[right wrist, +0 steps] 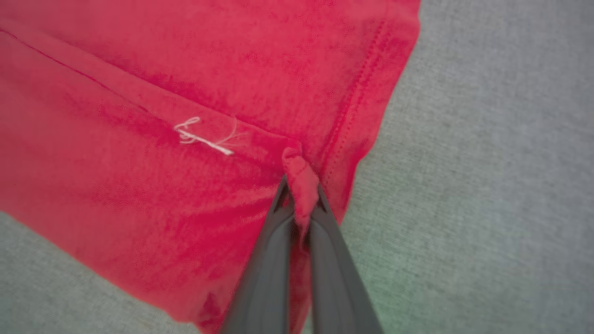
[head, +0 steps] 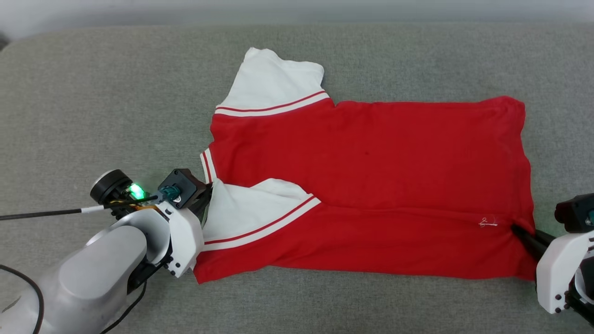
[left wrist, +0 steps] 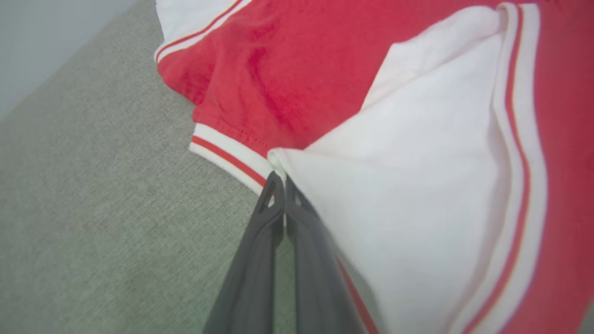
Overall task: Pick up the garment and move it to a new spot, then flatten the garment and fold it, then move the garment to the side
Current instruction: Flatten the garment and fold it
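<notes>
- The garment [head: 380, 176] lies flat on the grey cushion [head: 93, 93] — near edge folded over, far sleeve [head: 274, 79] sticking out.
- The left gripper [left wrist: 280, 183] is clamped on the corner of the near sleeve [left wrist: 408, 185]; the right gripper [right wrist: 301, 190] pinches a tuck of red hem [right wrist: 357, 116].
- Soft, light, limp jersey — it likely sags between grips, so corners and hems look like the safest holds.
</notes>
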Robot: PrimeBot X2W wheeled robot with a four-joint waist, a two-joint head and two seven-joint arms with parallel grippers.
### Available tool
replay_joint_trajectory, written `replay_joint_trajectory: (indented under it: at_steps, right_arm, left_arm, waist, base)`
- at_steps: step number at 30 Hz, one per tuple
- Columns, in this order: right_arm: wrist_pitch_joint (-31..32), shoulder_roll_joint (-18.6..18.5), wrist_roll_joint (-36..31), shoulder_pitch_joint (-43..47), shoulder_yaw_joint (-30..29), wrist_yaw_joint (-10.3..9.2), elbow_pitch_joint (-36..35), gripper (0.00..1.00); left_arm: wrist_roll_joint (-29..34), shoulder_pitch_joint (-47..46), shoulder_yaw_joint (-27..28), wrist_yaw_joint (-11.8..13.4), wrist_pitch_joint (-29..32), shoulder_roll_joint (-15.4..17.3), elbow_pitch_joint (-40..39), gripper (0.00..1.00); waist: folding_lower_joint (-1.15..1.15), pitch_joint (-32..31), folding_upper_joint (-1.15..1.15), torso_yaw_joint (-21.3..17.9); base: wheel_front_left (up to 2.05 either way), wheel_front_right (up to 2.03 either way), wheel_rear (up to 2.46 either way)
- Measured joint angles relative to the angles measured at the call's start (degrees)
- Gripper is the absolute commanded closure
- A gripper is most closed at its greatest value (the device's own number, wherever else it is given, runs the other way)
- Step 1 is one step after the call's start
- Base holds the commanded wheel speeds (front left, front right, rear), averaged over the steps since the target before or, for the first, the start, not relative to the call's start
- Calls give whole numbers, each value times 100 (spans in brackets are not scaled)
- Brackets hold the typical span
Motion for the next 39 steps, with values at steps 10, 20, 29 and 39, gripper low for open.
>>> replay_joint_trajectory:
  at_steps: [10,20,29,39]
  right_arm:
    - [-857,120,-121,379,-884,0,-258,0]
    - [-750,565,-543,999,-1466,-1,-832,0]
    - [-536,760,-716,973,-1435,0,-1046,0]
    - [-505,782,-708,810,-1340,0,-954,0]
  left_arm:
    - [-324,-213,146,-48,370,200,-244,0]
    - [-1538,-774,88,-132,3260,620,-1315,0]
    - [-2428,-939,-131,177,5149,568,-1597,0]
    - [-2543,-619,-467,253,5707,554,-1663,0]
  waist:
    - [-1,-557,0,170]
    - [-1,-854,0,307]
    - [-1,-875,0,147]
    - [-1,-734,0,-56]
  base:
    - [0,0,0]
    - [0,0,0]
    - [0,0,0]
    - [0,0,0]
